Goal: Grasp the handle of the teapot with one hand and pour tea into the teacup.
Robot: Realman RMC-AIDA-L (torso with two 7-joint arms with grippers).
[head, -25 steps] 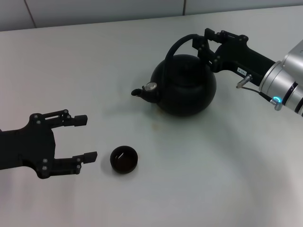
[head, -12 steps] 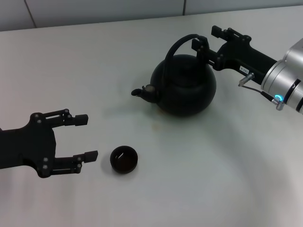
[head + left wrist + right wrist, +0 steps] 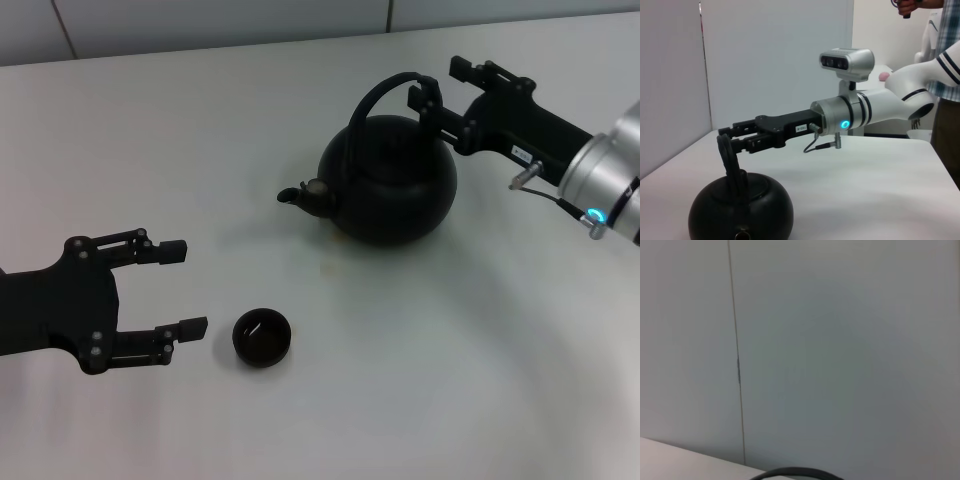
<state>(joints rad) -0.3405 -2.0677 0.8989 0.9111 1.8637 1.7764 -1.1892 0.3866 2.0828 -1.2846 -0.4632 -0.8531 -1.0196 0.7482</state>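
Observation:
The black teapot [image 3: 390,185] stands upright at the table's middle right, spout pointing left. Its arched handle [image 3: 378,97] rises over the top. My right gripper [image 3: 443,82] is open at the handle's upper right end, with one finger on each side of the hoop's top; I cannot tell if they touch it. The left wrist view shows the teapot [image 3: 740,207], the handle [image 3: 729,157] and the right gripper [image 3: 732,137] at the hoop's top. The small black teacup [image 3: 262,337] sits near the front left. My left gripper [image 3: 183,290] is open and empty, just left of the teacup.
The white table [image 3: 450,380] meets a tiled wall [image 3: 200,20] at the back. A person [image 3: 946,55] stands behind the robot in the left wrist view. The right wrist view shows the wall and a sliver of the handle [image 3: 795,472].
My right gripper's fingers have spread wider at the handle's top and shifted slightly to the right. The teapot, teacup and left gripper have not moved.

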